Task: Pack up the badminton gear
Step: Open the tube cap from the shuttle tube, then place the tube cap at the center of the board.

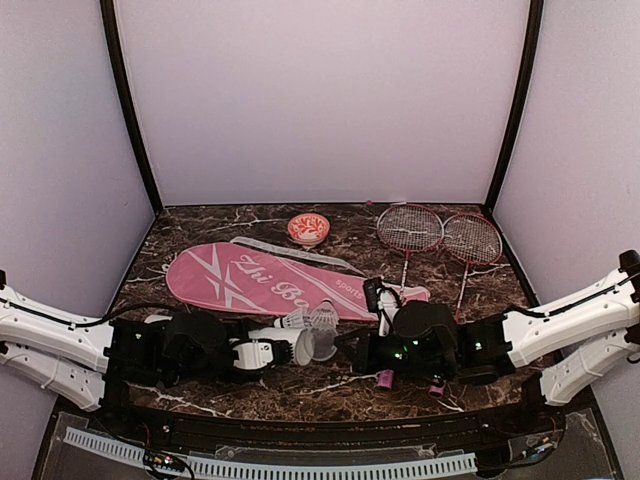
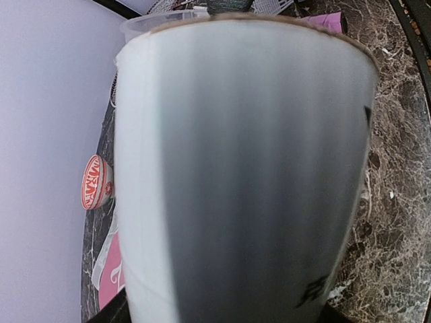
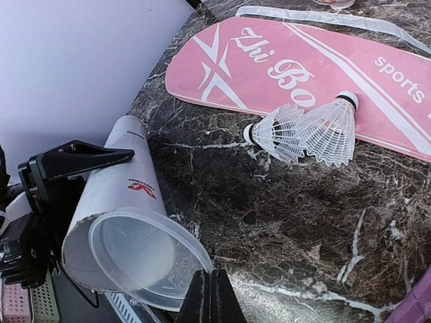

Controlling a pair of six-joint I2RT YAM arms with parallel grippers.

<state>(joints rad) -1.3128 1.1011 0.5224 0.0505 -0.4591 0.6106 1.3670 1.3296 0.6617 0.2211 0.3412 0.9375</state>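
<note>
While left claw (image 1: 258, 352) grasps the white tube (image 3: 111, 188) near the table (image 3: 283, 222) edge, right claw (image 3: 211, 299) sits clenched.

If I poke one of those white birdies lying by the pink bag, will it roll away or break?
The shuttlecocks would probably skid easily: they look light, mostly thin open skirt. Lying on their sides, they'd likely roll in a curve, since the skirt is wider than the tip. That lacy skirt looks delicate; a hard poke might bend it.
</note>
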